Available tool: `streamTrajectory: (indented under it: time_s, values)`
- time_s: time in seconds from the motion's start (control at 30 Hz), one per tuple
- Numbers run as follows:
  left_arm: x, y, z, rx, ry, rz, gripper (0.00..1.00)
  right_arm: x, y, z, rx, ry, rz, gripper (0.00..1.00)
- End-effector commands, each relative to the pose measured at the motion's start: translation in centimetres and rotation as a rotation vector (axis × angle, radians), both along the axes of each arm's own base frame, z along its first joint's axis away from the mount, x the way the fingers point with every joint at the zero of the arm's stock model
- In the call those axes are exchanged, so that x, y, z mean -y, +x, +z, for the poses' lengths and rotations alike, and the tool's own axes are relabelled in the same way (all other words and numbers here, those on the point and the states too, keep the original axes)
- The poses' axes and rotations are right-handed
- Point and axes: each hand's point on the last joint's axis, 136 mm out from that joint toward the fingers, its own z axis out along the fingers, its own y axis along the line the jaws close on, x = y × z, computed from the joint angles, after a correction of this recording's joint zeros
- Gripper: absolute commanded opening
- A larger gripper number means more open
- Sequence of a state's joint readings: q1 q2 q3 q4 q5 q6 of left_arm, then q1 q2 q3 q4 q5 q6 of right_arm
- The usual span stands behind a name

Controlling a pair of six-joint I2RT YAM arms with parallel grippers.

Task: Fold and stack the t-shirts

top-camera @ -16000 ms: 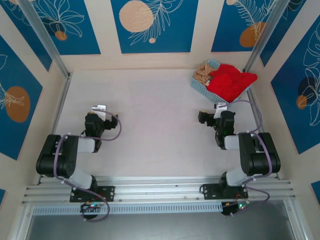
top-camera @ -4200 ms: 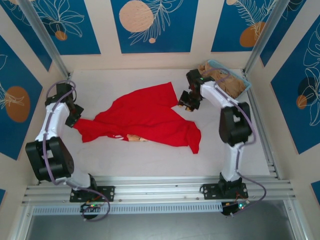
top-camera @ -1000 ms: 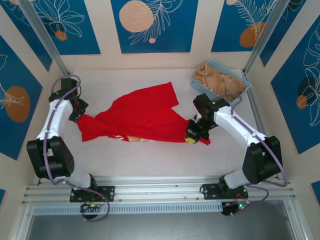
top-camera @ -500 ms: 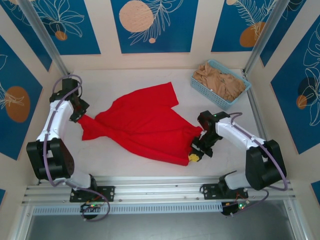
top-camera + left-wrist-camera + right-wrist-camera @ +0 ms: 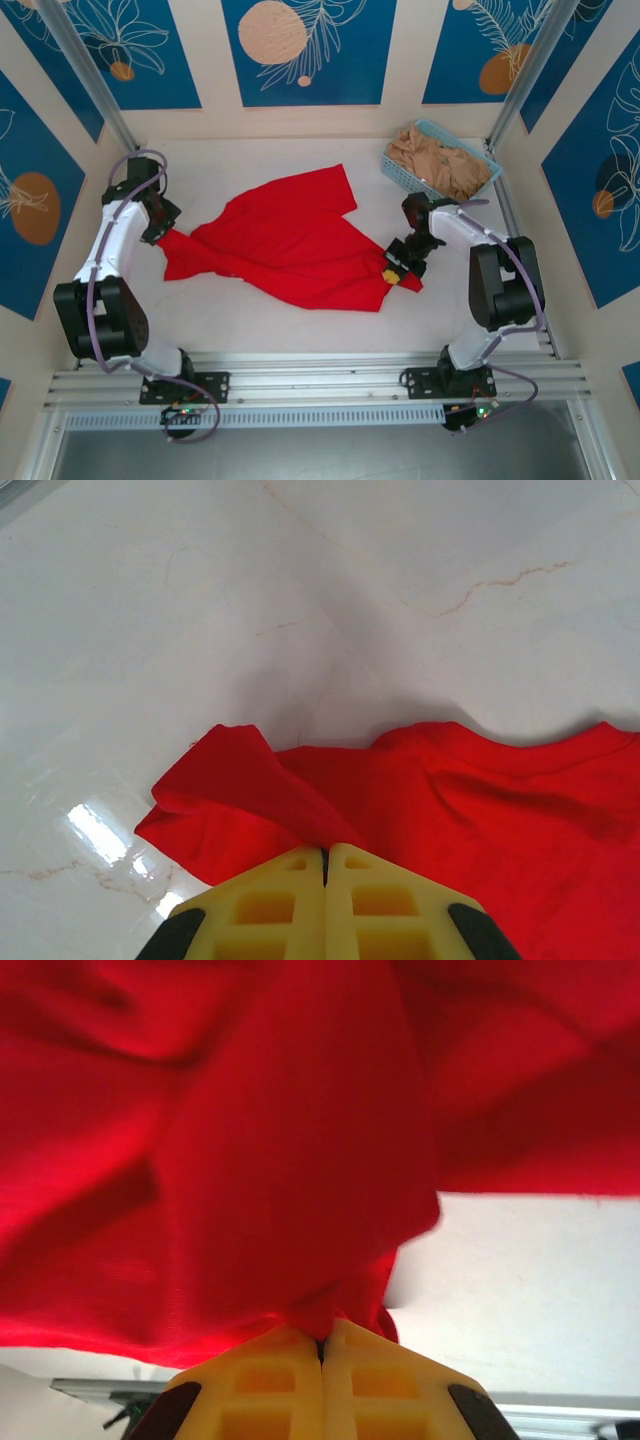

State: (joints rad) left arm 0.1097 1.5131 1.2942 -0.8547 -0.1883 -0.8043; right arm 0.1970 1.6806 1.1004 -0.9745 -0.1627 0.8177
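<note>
Overhead: holds red t-shirt (image 5: 290,250) by opposite ends, rumpled on mid-tabletop (image 5: 250,160), with left gripper (image 5: 163,233) and right gripper (image 5: 393,272); keeps tan t-shirts (image 5: 435,160) in basket (image 5: 478,193).

Left wrist: clamps a rumpled corner, jaws closed.

Right wrist: pinches a thin fold, jaws closed. Could lose that fold under uneven pull, dropping the cloth bunched.

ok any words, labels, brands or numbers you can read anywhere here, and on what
None can be read. The red t-shirt shows only plain cloth, the basket bears no label, and the wall panels carry only leaf and circle pictures.
</note>
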Motion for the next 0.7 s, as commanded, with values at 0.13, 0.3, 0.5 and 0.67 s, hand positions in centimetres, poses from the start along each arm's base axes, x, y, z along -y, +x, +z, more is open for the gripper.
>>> streamTrajectory:
  time_s: [0.13,0.3,0.5,0.67]
  values:
    - [-0.1,0.4,0.1,-0.006,0.036,-0.023,0.0,2.0,4.6,-0.6,0.047,-0.092,-0.047,0.0]
    - [0.0,0.7,-0.3,-0.015,0.036,-0.026,0.0,1.6,7.8,-1.8,0.038,-0.091,-0.061,0.0]
    - [-0.1,0.7,0.9,0.003,0.049,-0.027,0.0,0.9,8.9,2.3,0.178,-0.101,-0.002,0.0]
    - [-0.2,0.9,2.4,0.032,0.062,-0.023,0.0,-0.4,4.7,8.9,0.315,-0.088,0.086,0.0]
